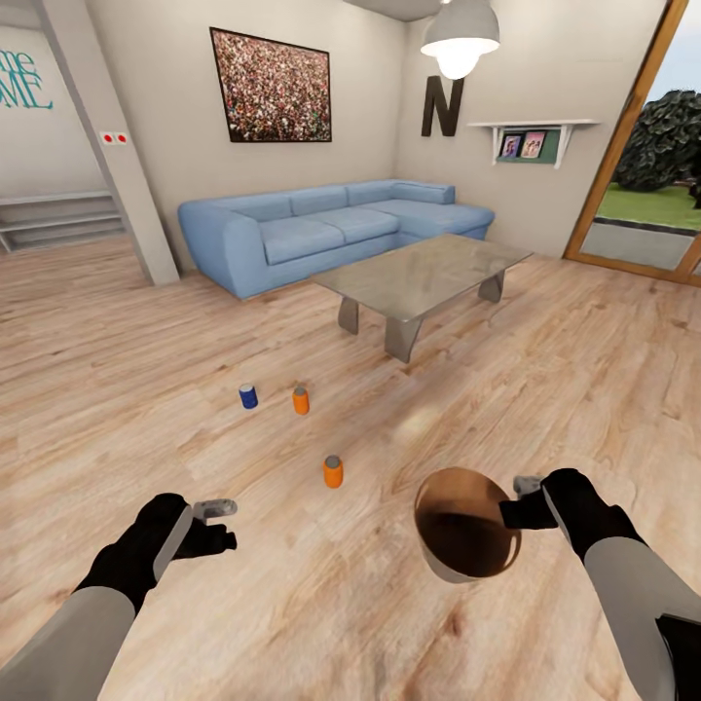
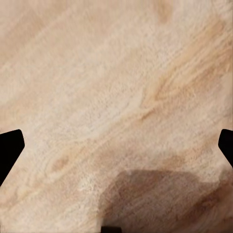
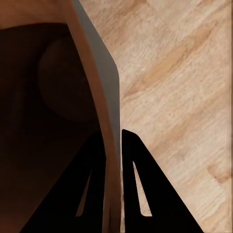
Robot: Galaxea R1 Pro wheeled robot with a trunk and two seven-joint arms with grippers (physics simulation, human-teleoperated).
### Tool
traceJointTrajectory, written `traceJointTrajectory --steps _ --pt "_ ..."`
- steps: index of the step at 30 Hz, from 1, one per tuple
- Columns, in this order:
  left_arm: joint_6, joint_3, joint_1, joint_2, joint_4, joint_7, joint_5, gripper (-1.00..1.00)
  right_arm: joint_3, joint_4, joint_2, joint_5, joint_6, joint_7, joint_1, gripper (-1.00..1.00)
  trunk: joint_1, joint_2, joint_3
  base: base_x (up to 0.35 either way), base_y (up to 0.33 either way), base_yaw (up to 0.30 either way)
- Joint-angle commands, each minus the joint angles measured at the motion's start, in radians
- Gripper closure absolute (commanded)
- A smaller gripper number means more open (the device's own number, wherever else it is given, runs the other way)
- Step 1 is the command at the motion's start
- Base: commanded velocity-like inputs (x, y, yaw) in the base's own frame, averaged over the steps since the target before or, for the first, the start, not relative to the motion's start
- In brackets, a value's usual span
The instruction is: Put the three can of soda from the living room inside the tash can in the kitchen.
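Note:
Three soda cans stand upright on the living room's wood floor: a dark blue can (image 1: pixel 248 396), an orange can (image 1: pixel 301 401) beside it, and a nearer orange can (image 1: pixel 333 471). My right gripper (image 1: pixel 514 513) is shut on the rim of the trash can (image 1: pixel 465 526), held tilted above the floor with its orange-brown inside showing. In the right wrist view the fingers (image 3: pixel 138 170) pinch the trash can wall (image 3: pixel 104 97) from both sides. My left gripper (image 1: pixel 219 524) hangs open over bare floor, left of the nearer orange can; its fingertips (image 2: pixel 9 150) stand wide apart.
A low glass-topped coffee table (image 1: pixel 424 277) stands beyond the cans, with the light-blue sofa (image 1: pixel 321 229) behind it. A grey pillar (image 1: pixel 107 136) rises at the left. A glass door (image 1: pixel 647 146) opens at the right. Wood plank floor (image 1: pixel 146 370) spreads around the cans.

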Motion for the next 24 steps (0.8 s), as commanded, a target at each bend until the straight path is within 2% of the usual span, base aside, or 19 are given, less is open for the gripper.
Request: traceJointTrajectory --steps 1,5,9,14,18,19,24 --pt "0.000 -0.001 0.000 -0.001 -0.001 0.003 0.000 -1.00 -0.003 -0.001 -0.002 -0.023 0.006 0.004 0.000 1.00 0.000 0.000 0.000 0.005 0.003 0.000" --pt "-0.001 -0.005 0.000 -0.001 0.001 0.005 0.000 -1.00 -0.003 -0.002 -0.003 -0.023 0.007 -0.004 0.000 1.00 0.000 0.000 0.000 0.003 0.002 0.000" --pt "-0.001 -0.006 0.001 0.002 0.002 0.004 0.001 -1.00 -0.003 -0.002 -0.021 -0.025 0.006 0.001 0.000 1.00 0.000 0.000 0.000 0.000 0.000 0.000" --pt "-0.008 -0.007 0.002 0.006 0.009 0.006 0.000 -1.00 -0.003 -0.002 -0.032 -0.025 0.006 0.004 0.000 1.00 0.000 0.000 0.000 0.000 0.000 0.000" --pt "-0.036 -0.006 0.002 0.026 0.011 0.005 -0.003 -1.00 -0.003 -0.003 -0.038 -0.024 0.009 0.005 -0.001 1.00 0.000 0.000 0.000 0.000 0.000 0.000" --pt "-0.039 -0.006 0.001 0.042 0.010 0.004 -0.004 -1.00 -0.003 -0.003 -0.049 -0.024 0.011 0.005 -0.001 1.00 0.000 0.000 0.000 0.000 0.000 0.000" --pt "-0.052 -0.008 0.002 0.079 0.013 0.007 -0.006 -1.00 -0.003 -0.002 -0.095 -0.028 0.013 0.015 -0.001 1.00 0.000 0.000 0.000 0.000 0.000 0.000"
